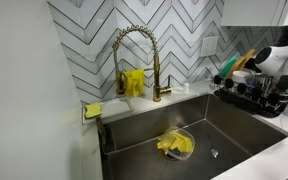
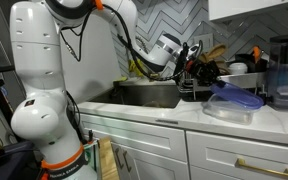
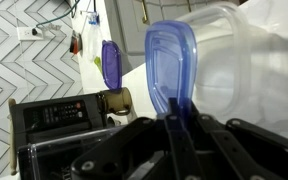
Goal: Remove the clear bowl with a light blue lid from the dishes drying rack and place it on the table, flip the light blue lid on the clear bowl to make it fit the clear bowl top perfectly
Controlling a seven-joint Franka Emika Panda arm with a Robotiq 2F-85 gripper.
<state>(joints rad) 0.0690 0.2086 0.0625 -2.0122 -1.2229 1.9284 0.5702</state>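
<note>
In the wrist view my gripper [image 3: 174, 118] is shut on the edge of the light blue lid [image 3: 171, 60]. The lid slants over the clear bowl [image 3: 239, 70] to its right. In the second exterior view the gripper [image 1: 272, 62] [image 2: 172, 52] hangs over the counter beside the black wire dishes drying rack [image 1: 246, 100] [image 2: 209, 72], which is crowded with utensils. The lid in the gripper and the bowl below it can be made out in the second exterior view.
A steel sink [image 1: 184, 125] holds a yellow cloth in a clear dish [image 1: 174, 145]. A gold faucet [image 1: 134, 45] stands behind it. Another clear bowl with a dark blue lid [image 2: 229, 100] [image 3: 110, 62] sits on the white counter beside a black appliance [image 3: 54, 120].
</note>
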